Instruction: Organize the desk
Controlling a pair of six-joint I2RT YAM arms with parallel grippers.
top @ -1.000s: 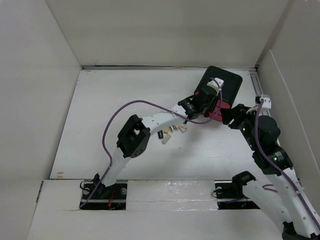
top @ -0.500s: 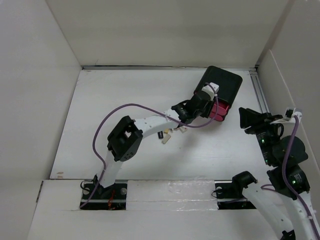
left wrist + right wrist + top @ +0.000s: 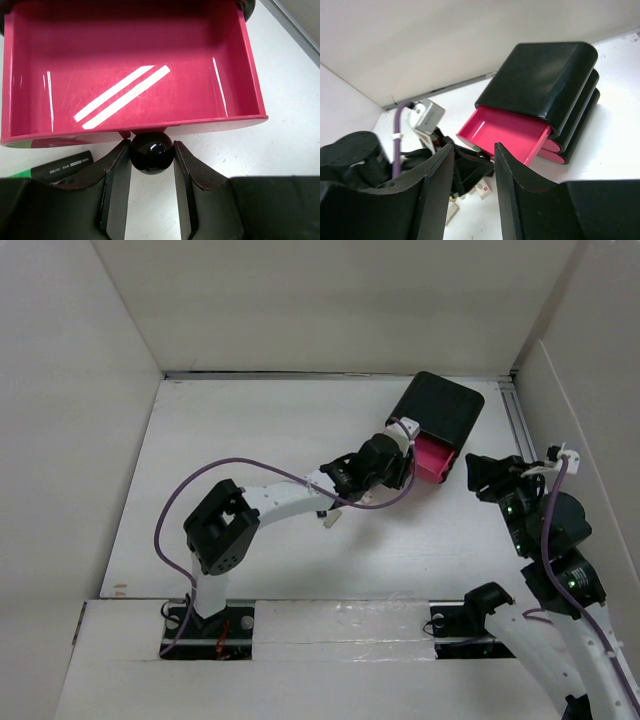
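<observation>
knob [image 3: 151, 151] round, glossy, perhaps plastic; desk [image 3: 282, 167] matte

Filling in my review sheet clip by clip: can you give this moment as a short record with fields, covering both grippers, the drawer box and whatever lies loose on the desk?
left gripper: shut on the black knob of the top drawer
top drawer: pink, pulled partly out of the black box, nothing inside
lower drawers: two, pushed in
right gripper: open, empty, apart from the box on its left
loose items: small pieces on the desk beside the left arm
</observation>
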